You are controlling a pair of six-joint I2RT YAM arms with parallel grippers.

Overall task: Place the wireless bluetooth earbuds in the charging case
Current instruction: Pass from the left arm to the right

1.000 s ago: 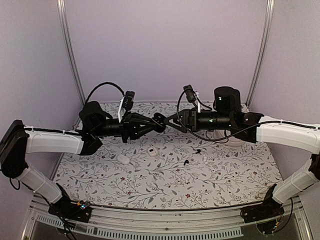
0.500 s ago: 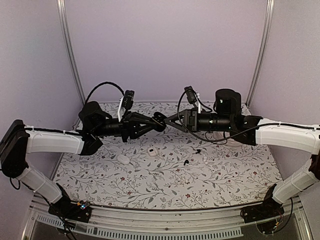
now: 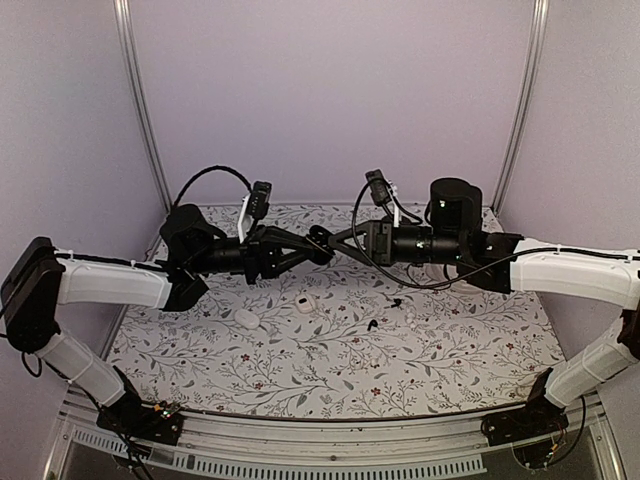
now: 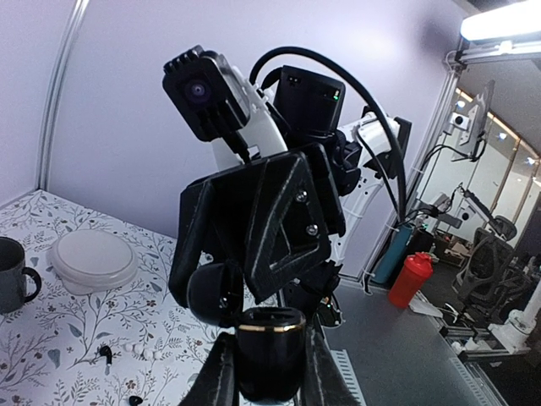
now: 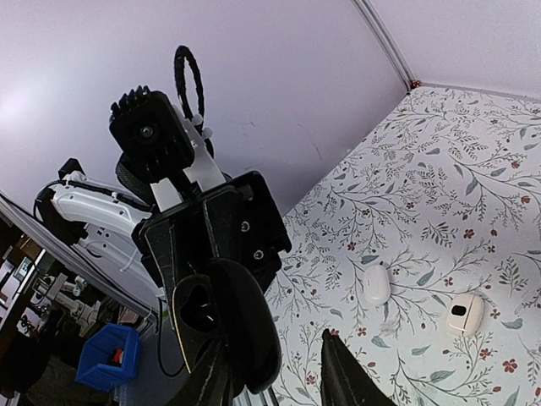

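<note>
My left gripper is shut on a black charging case with a gold rim, held up in mid-air with its lid swung open. In the top view the two grippers meet above the table's back, left gripper facing right gripper. My right gripper has the case's lid between its jaws. The lid lies against the left finger, and a gap shows to the right finger. Two black earbuds lie on the floral table.
A shut white case and a small open white case lie at mid-table, with white earbuds near the black ones. A grey mug and a white lidded bowl stand at the table's back right.
The right gripper's jaws have narrowed around the case's lid and the right arm has edged left. The left gripper holds the case still.
</note>
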